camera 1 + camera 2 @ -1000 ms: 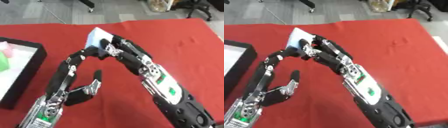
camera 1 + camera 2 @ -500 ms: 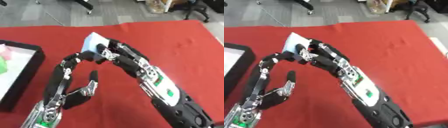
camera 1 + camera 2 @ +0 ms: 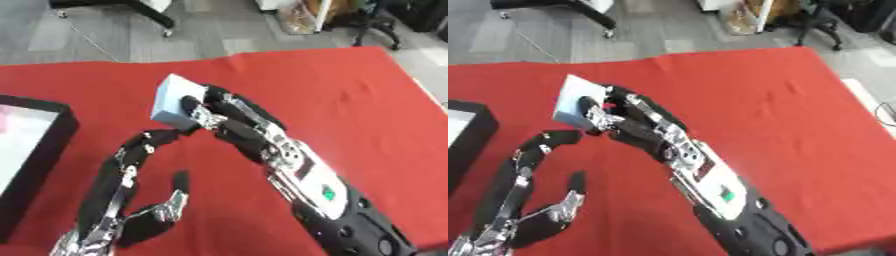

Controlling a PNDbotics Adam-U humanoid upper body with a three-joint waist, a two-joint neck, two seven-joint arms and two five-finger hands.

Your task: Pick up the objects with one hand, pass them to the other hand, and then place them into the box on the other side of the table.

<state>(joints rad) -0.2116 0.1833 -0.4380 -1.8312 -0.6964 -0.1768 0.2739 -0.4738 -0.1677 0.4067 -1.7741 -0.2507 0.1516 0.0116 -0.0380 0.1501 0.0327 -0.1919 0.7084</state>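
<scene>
The red tabletop (image 3: pixel 350 100) fills most of my view, and less of it shows than a moment ago because my head has tilted, so the whole scene sits lower and nearer. The black box (image 3: pixel 39 150) lies at the 9 o'clock edge, its pale inside cut off by the frame. It shows less than before, which again is the camera and not the box.

My right arm comes in from 5 o'clock and runs up toward the middle. My right hand (image 3: pixel 229 120) is at about 11 o'clock from centre, fingers curled round the lower right side of the block (image 3: pixel 175 100), a pale blue-white slab held clear above the cloth and tilted on edge. The hold looks the same as a second ago, and the block has kept its place in my hand.

My left arm rises from 7 o'clock. My left hand (image 3: pixel 140 200) is spread, its long fingers (image 3: pixel 153 140) reaching up toward 12 o'clock, with the tips just below the block's lower corner and close against my right fingers. I cannot tell whether they touch the block. Earlier these tips were nearer. The thumb (image 3: pixel 179 187) sticks out toward 3 o'clock, apart from the rest.
</scene>
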